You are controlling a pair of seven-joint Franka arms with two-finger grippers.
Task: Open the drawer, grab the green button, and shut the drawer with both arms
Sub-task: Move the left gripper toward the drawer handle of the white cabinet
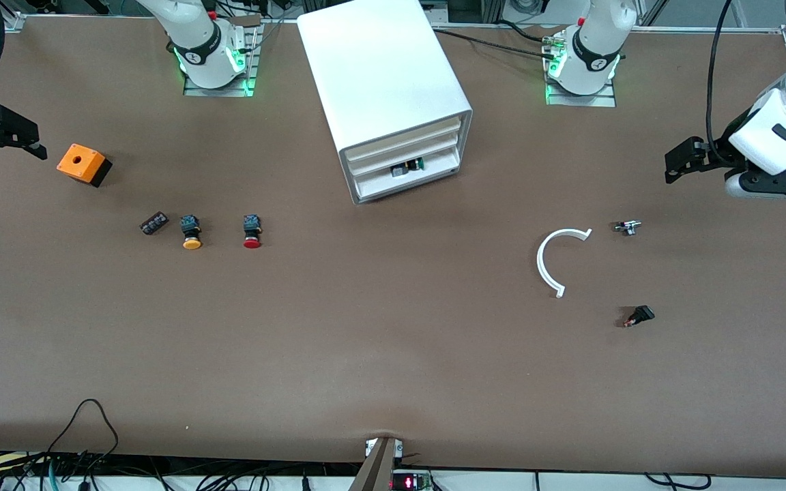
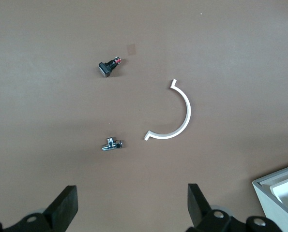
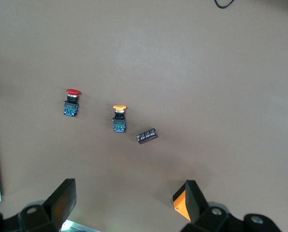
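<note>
Left gripper hovering w/ fingers spread wide over the worktop at the left arm's end, holding nothing; same gap showing in the left wrist view. Right gripper hanging over the right arm's end, fingers also parted, empty, just beside the orange box.

Cabinet sitting btwn the two bases, front turned toward the front camera and angled a bit. Bottom drawer appearing pushed in or nearly so. Button showing as a small dark and green item in the opening just above that tray, prob. lying in it, though hard telling at this angle.

Lying on the worktop toward the right arm's end: red-capped button, yellow-capped button beside it, small black block next to that. Toward the left arm's end: white curved strip, small metal part, small black part nearer the front camera.
</note>
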